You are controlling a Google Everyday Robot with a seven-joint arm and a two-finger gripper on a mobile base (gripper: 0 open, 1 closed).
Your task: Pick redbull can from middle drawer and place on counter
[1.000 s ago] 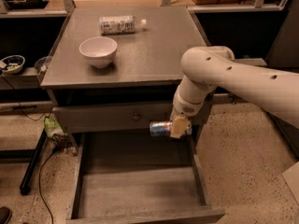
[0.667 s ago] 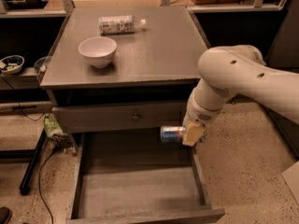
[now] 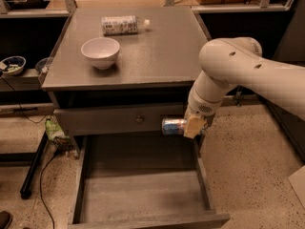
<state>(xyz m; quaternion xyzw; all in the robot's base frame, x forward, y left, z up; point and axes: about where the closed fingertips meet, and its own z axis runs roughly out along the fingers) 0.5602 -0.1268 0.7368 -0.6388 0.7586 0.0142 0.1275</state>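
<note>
At the bottom of the frame the middle drawer (image 3: 143, 194) stands pulled out, and you can see its plank floor bare: the pick looks done.

Just above its back right corner, right of centre, the gripper (image 3: 185, 127) is clamped on the redbull can (image 3: 171, 126). The can lies on its side in the air, pointing left, level with the closed drawer front (image 3: 105, 120) and right of its small knob (image 3: 138, 119). It sits below the counter's front edge.

So you are in the carry, I judge, between lifting out and setting down. The next move calls for more height first, enough to clear that front lip, then a reach into the upper middle of the frame over the counter (image 3: 157, 56). You will also likely want to turn the can upright before release.

Aim for the bare right half. The white bowl (image 3: 100, 52) sits upper left, and the plastic bottle (image 3: 121, 25) lies on its side beyond it near the far edge.

Against the frame a second ago, the can sits higher and a little further right. The arm's elbow has swung out to the right.
</note>
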